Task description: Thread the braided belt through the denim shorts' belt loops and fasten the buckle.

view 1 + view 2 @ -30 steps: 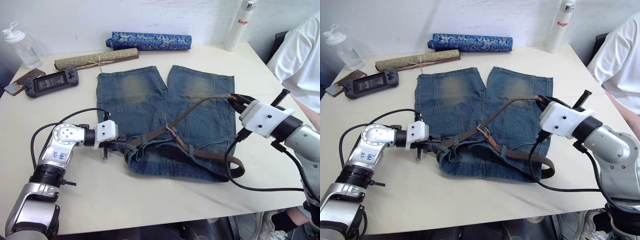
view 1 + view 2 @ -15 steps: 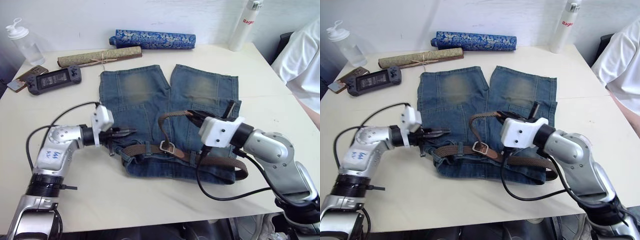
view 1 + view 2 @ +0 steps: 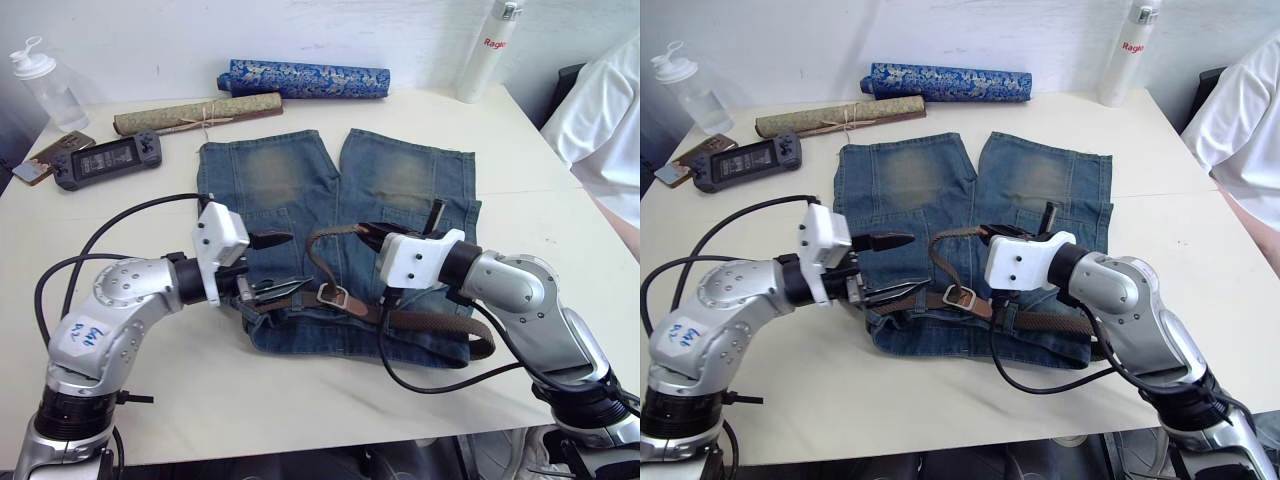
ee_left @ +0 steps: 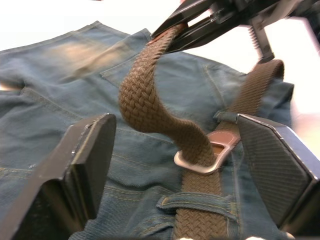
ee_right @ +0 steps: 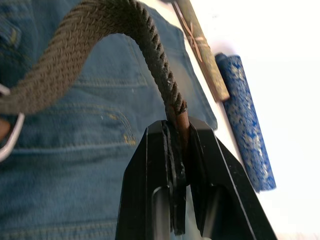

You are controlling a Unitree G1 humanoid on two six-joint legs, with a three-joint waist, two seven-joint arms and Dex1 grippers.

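We see our right gripper (image 3: 366,232) clamped on the braided belt (image 3: 318,262) tip, looping it above the denim shorts (image 3: 265,185); the strap passes through the buckle (image 4: 202,159). Our left gripper (image 3: 282,265) hovers spread apart beside the waistband.

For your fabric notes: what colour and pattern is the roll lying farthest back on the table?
The fabric roll is blue with a pale, flowery-looking print, clearest in the right wrist view.

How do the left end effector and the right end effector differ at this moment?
The left end effector is open and holds nothing; the right end effector is shut on the braided belt. The left hovers by the denim shorts waistband; the right lifts the belt's end. Both have black fingers.
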